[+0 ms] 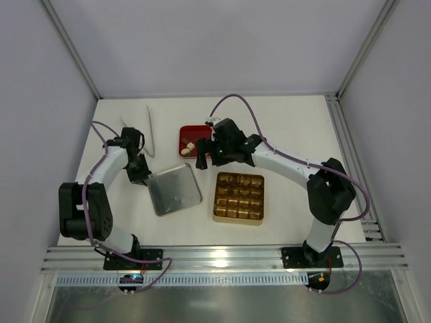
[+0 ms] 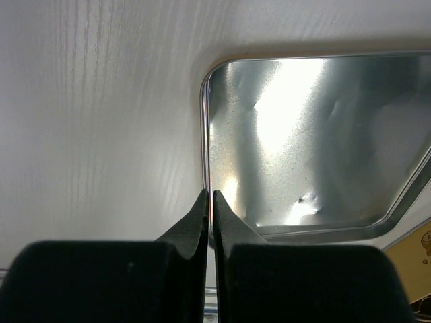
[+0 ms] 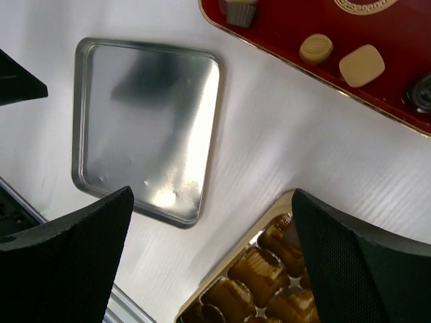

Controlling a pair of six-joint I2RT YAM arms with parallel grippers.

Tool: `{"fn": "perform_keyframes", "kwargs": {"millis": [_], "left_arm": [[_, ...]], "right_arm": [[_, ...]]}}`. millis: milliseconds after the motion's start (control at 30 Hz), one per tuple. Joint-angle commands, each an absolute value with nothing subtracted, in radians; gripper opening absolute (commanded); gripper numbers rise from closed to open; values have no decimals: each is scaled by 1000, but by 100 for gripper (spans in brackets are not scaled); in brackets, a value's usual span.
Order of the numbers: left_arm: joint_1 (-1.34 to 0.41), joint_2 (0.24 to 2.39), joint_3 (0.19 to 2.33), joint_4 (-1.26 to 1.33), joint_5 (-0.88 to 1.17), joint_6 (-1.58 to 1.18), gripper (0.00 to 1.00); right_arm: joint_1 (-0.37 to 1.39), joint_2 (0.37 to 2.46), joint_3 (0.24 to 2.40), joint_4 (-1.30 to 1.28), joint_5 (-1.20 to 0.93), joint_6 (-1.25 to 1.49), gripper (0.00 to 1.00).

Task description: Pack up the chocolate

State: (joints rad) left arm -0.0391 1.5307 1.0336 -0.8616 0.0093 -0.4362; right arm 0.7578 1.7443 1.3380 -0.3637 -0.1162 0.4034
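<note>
Pick step judged underway: cream, tan, brown chocolate pieces [image 3: 361, 65] are seen in red rectangular tray [image 3: 404, 40], upper right of right wrist view. Right gripper [image 3: 212, 202] is spread open; lowering onto one piece is needed. Left gripper [image 2: 209, 202] is closed at rim of silver lid [image 2: 316, 141].

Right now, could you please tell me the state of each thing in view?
left gripper: shut, at the silver lid's edge.
right gripper: open, holding nothing.
silver lid: off, lying inside-up, empty.
gold tin: uncovered.
red tray: holding loose chocolate.
</note>
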Motion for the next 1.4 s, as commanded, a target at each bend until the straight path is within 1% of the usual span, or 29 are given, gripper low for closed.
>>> {"fn": "perform_keyframes", "kwargs": {"millis": [0,67,167,200,267,300,367,467,567,767,933,1067,1167,1367], "left_arm": [[-41,1486,1063,-897,29,-419,0],[-41,1491,1060,-899,28,-414,0],[-41,1493,1045,-878,49,-417,11],[-41,1493,1040,-867,54,-420,21],[-44,1502,1034,-835,58,-425,25],[-46,1520,1032,-825,64,-428,30],[-52,1543,1031,-799,69,-437,30],[-54,1591,1031,-767,60,-440,27],[-52,1641,1017,-729,51,-439,20],[-54,1657,993,-693,48,-445,20],[-52,1615,1002,-689,60,-440,26],[-52,1571,1009,-710,25,-433,32],[-52,1552,1008,-732,-12,-425,35],[-52,1562,959,-732,-51,-428,34]], "right_arm": [[778,1792,1448,-399,-152,367,99],[781,1818,1479,-410,-150,370,98],[782,1841,1494,-407,-149,374,98],[782,1847,1499,-408,-147,379,98],[784,1864,1514,-408,-152,382,98],[784,1880,1520,-411,-153,383,97],[785,1893,1534,-414,-155,385,97],[787,1913,1542,-413,-158,385,97],[787,1928,1548,-411,-160,387,96],[787,1936,1552,-411,-161,376,96],[787,1937,1551,-413,-153,370,96],[787,1940,1552,-407,-156,373,96],[787,1944,1554,-403,-166,374,96],[787,1957,1555,-393,-178,374,96]]}}
